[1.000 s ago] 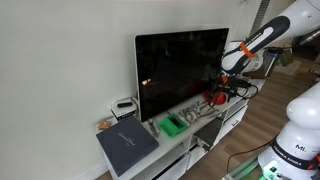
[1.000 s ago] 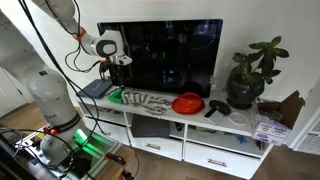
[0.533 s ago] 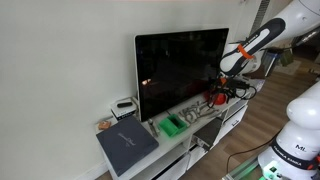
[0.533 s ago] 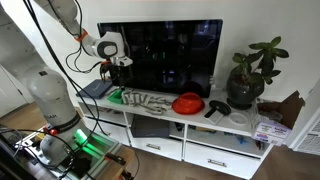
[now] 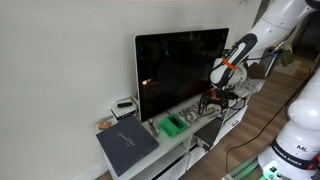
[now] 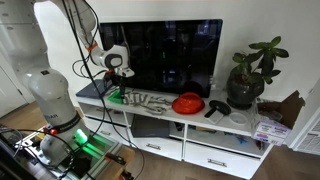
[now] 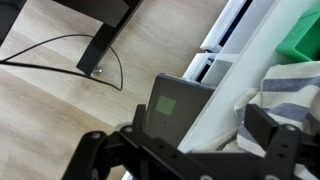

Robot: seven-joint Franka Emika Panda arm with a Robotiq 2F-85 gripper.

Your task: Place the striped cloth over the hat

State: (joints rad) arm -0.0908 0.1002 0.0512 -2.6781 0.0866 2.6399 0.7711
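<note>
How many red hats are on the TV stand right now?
1. The hat sits on the stand in front of the TV, beside the striped cloth. None looks hidden.

No legible text, no readable labels, except on the robot's base

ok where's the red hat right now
In an exterior view the hat sits on the white shelf in front of the TV, between the striped cloth at picture-left and a black object at picture-right.
</note>
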